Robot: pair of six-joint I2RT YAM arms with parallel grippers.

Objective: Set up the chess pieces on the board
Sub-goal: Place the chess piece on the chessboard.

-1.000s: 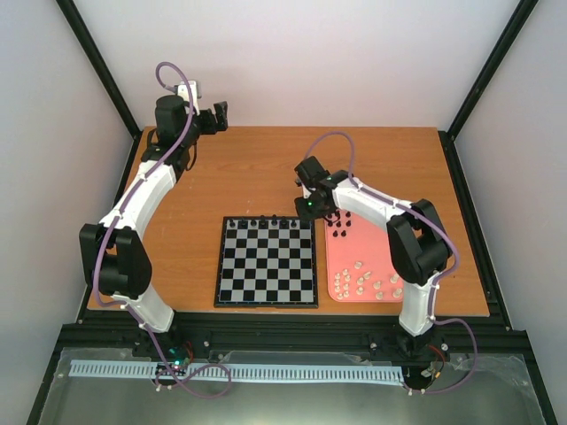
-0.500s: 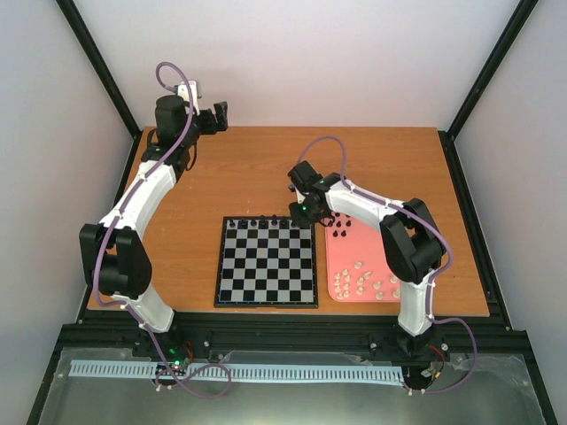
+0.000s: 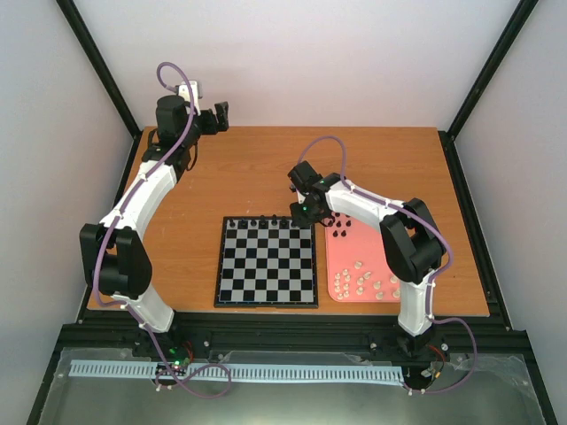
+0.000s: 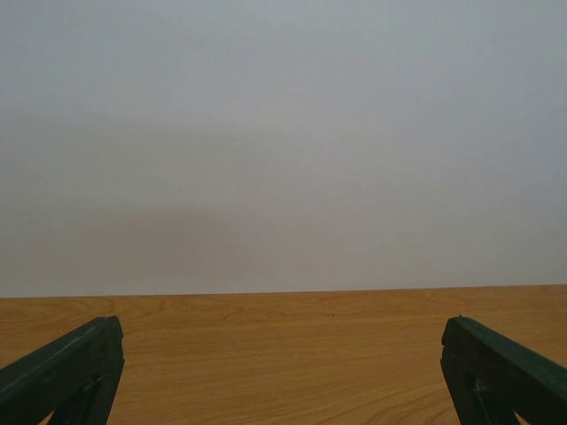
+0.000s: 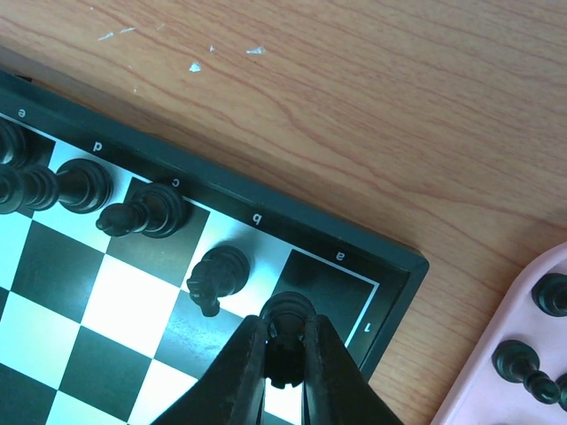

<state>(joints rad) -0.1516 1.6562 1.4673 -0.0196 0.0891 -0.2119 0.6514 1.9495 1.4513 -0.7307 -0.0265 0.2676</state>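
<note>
The chessboard (image 3: 266, 261) lies mid-table; its far right corner shows in the right wrist view (image 5: 390, 266). Several black pieces (image 3: 257, 221) stand along its far row, among them a knight (image 5: 215, 276) on the b square. My right gripper (image 5: 288, 354) is shut on a black rook (image 5: 290, 332) and holds it over the corner square marked a. In the top view that gripper (image 3: 301, 215) is at the board's far right corner. My left gripper (image 3: 217, 115) is open and empty at the table's far left, facing the wall; its fingers (image 4: 62, 372) frame bare wood.
A pink tray (image 3: 357, 270) lies right of the board, with black pieces (image 3: 341, 221) at its far end and cream-white pieces (image 3: 368, 282) at its near end. Three black pieces (image 5: 523, 363) on the tray show in the right wrist view. Black frame posts stand at the table's corners.
My right gripper has barely moved, staying at the board's far right corner with the rook in it. The left arm has not moved.
</note>
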